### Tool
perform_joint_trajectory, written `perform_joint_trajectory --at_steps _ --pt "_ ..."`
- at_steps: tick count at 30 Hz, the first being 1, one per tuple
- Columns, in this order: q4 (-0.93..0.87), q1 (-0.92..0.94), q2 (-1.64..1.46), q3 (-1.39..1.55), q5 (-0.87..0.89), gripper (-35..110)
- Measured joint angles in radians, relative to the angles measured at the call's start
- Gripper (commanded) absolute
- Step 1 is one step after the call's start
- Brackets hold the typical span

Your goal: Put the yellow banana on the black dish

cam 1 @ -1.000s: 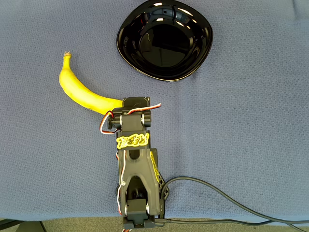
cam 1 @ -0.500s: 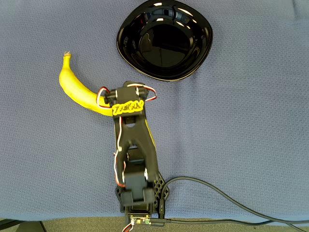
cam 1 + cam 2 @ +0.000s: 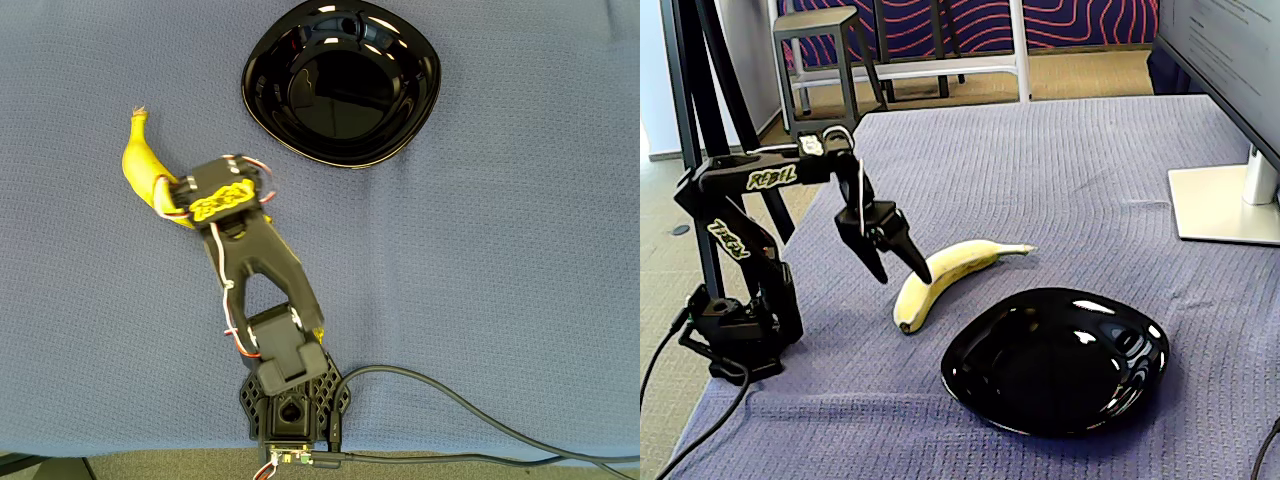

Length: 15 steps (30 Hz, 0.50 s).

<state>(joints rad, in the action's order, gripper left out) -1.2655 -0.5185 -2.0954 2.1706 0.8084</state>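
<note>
In the fixed view the gripper (image 3: 902, 268) hangs with its two dark fingers spread apart and pointing down, their tips above the cloth just beside the blunt end of the yellow banana (image 3: 945, 271), with nothing between them. The overhead view hides that: there the black arm (image 3: 255, 270) and its wrist lie across the middle and lower part of the yellow banana (image 3: 140, 165), so only the stem end and upper curve show past the wrist, and the fingers themselves are covered. The banana lies flat on the blue cloth (image 3: 520, 250), stem pointing away from the arm's base, well apart from the black dish (image 3: 341, 78). The dish sits on the cloth with white light reflections on its glossy inside, and the fixed view shows the black dish (image 3: 1056, 360) holding nothing, near the banana's blunt end but not touching it.
</note>
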Motion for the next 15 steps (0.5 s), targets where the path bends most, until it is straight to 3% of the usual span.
perform_joint_trajectory --at_steps 15 --pt "-0.184 -0.057 0.322 -0.341 0.225 42"
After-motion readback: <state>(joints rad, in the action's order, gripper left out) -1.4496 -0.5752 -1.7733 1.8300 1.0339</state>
